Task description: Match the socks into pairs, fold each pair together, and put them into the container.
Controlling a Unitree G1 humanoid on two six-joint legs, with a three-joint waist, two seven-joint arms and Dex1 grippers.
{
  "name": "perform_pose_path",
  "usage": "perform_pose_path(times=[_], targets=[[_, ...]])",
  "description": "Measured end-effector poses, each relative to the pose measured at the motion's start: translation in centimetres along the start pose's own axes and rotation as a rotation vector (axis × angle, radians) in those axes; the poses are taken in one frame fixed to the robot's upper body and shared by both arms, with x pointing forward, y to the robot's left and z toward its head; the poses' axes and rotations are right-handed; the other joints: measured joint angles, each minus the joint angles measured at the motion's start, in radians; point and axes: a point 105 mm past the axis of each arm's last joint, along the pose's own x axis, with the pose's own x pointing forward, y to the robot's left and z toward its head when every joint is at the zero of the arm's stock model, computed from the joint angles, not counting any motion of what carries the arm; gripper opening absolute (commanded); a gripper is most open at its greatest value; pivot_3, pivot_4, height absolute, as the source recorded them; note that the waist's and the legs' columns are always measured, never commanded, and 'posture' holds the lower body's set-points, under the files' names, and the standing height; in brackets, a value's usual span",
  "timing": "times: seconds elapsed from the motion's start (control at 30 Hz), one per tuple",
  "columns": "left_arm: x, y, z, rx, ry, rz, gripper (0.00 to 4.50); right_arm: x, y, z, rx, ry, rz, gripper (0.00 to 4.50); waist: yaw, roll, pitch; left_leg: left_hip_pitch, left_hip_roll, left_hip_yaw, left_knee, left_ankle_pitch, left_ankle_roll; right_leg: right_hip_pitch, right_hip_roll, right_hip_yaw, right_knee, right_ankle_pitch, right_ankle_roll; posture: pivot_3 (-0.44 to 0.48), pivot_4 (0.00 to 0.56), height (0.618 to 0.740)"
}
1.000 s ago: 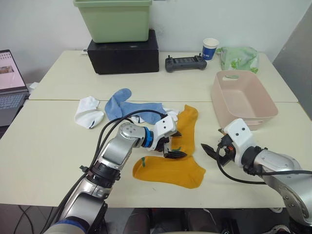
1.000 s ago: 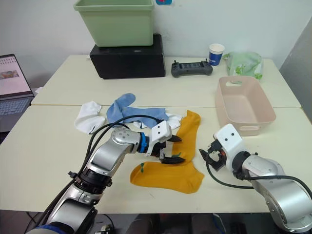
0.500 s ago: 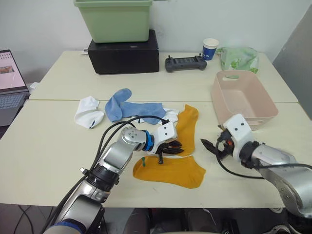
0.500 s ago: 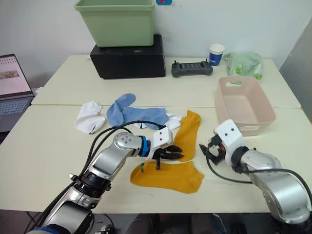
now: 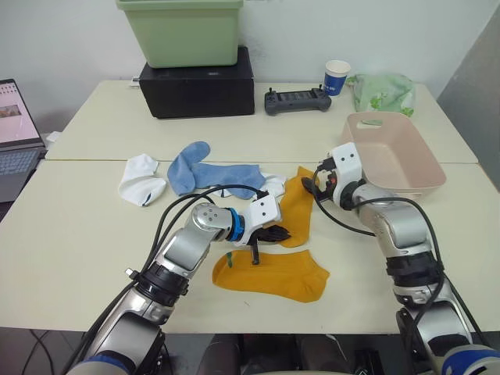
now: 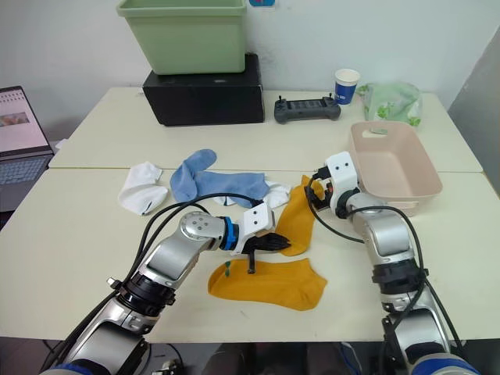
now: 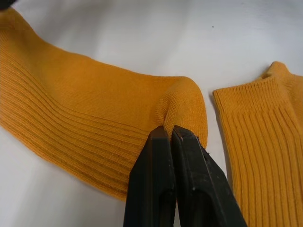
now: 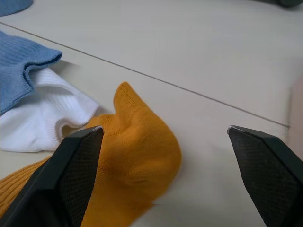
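Two mustard-orange socks (image 5: 295, 205) | soft, limp (grip toe) | left gripper (image 5: 275, 233) pinching one | right gripper (image 6: 312, 193) spread wide above other end

I'm getting bright, even indoor light with soft short shadows on the table (image 5: 78, 258), no glare, and the right wrist view's fingertips (image 8: 78, 142) slightly out of focus.

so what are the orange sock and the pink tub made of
Orange sock: looks like a soft ribbed knit, matte, with fine parallel ridges and a bunched fold where the left gripper pinches it. Pink tub: probably moulded plastic, with smooth walls, rounded corners and a slight sheen.
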Motion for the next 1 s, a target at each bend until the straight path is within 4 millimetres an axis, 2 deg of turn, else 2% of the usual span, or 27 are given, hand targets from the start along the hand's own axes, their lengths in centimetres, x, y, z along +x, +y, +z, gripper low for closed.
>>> perform_pose_path(times=[0.1,0.13,0.43,0.6,0.7,0.77,0.87,1.0], targets=[[0.0,0.0,0.0,0.001,-0.001,0.007,0.00,0.8,0.2,-0.3,0.029,0.005,0.008,3.66,-0.002,0.000,0.000,0.000,0.000,0.000,0.000,0.000,0.000,0.000,0.000,0.000,0.001,0.000,0.000,0.000,0.150,0.725],[-0.1,0.0,-0.1,0.000,0.001,0.007,0.00,1.0,0.4,-0.5,0.040,0.010,0.015,3.20,-0.003,0.000,0.000,0.000,0.000,0.000,0.000,0.000,0.000,0.000,0.000,0.000,0.001,0.000,0.000,0.000,0.150,0.725],[-0.4,0.1,-0.5,-0.001,0.015,0.014,0.00,1.2,0.8,-0.7,0.081,0.005,0.032,0.12,-0.003,0.000,0.000,0.000,0.000,0.000,0.000,0.000,0.000,-0.001,0.000,0.000,0.001,0.000,0.000,0.000,0.150,0.725],[-1.8,0.4,-1.0,0.035,0.031,0.003,0.00,0.0,1.3,0.1,0.106,-0.051,0.062,0.05,-0.002,0.000,0.000,0.000,0.001,-0.001,0.000,0.000,0.000,-0.001,0.000,-0.001,0.001,0.000,0.000,0.000,0.150,0.725],[-5.2,2.9,-1.7,0.078,0.055,0.034,0.00,-2.8,2.5,0.3,0.223,-0.139,0.106,0.05,-0.001,0.001,0.000,-0.001,0.001,-0.001,-0.001,0.000,0.000,-0.001,0.001,-0.001,0.001,0.000,0.000,0.000,0.150,0.725],[-6.4,4.0,-1.0,0.119,0.033,0.036,0.00,-4.0,3.3,0.3,0.272,-0.168,0.119,0.05,0.000,0.001,0.000,-0.001,0.001,-0.001,-0.001,0.000,0.000,-0.001,0.000,-0.001,0.001,0.000,0.000,0.000,0.150,0.725],[-6.9,3.8,-0.2,0.202,0.002,-0.070,0.00,-5.5,5.1,-0.7,0.324,-0.170,0.129,0.05,-0.001,0.001,0.000,0.000,0.000,-0.001,-0.001,0.000,0.000,-0.001,0.000,-0.001,0.000,0.000,0.000,0.000,0.150,0.725],[-7.1,3.3,-1.4,0.253,0.029,-0.193,0.00,-6.7,6.5,-2.2,0.372,-0.140,0.107,0.05,-0.002,0.001,0.000,0.000,0.000,-0.001,-0.001,0.000,0.000,-0.002,0.000,-0.001,0.001,0.000,0.000,0.000,0.150,0.725]])
